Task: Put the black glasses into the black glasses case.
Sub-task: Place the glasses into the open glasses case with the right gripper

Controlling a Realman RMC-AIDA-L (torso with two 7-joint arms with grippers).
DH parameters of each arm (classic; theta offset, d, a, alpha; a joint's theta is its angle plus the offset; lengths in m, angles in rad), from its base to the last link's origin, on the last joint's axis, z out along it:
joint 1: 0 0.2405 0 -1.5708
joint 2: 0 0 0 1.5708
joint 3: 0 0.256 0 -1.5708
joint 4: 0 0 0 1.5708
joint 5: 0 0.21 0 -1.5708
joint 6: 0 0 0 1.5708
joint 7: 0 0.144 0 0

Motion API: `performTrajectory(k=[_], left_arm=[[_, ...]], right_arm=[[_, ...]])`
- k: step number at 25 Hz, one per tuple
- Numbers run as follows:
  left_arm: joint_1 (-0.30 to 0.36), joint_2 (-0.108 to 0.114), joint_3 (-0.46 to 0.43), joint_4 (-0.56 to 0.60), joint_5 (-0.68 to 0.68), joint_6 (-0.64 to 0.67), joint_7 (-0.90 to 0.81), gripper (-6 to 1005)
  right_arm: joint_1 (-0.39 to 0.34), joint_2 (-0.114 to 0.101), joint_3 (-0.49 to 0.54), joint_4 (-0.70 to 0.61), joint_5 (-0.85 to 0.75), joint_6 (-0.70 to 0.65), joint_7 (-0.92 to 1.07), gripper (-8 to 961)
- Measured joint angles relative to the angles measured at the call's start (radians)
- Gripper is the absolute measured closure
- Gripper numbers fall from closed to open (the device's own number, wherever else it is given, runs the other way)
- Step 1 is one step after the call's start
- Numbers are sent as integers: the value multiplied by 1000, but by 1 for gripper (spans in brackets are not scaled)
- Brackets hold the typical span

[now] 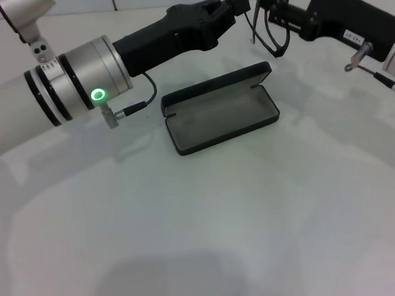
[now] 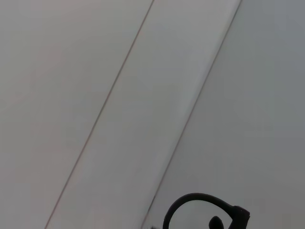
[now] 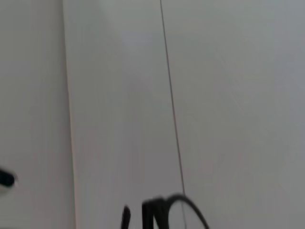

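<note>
the flat matte-black glasses case [image 1: 220, 108] lay open and empty on the white desk [image 1: 213, 243]. beyond it, the right gripper [image 1: 279, 13] was clamped on the thin black wire-frame glasses [image 1: 264, 19], held aloft. whether the left gripper [image 1: 235, 6], just beside them, was apart or together could not be told. a tilted release could snag the frame on the case rim.

Open black glasses case [image 1: 220, 109] unobstructed from above, bare table [image 1: 212, 237] around.
</note>
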Motion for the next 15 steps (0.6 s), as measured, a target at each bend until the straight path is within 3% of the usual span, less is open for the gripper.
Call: performTrajectory(k=[6, 12, 15], left_arm=[[13, 0, 0, 5, 0, 1, 0, 943], [14, 0, 0, 6, 0, -2, 0, 943], [14, 1, -1, 7, 0, -5, 0, 943]], right_arm=[[-2, -15, -13, -30, -125, 18, 118, 187], [-42, -50, -6, -140, -303, 18, 258, 188], [-70, -52, 23, -181, -342, 31, 262, 188]])
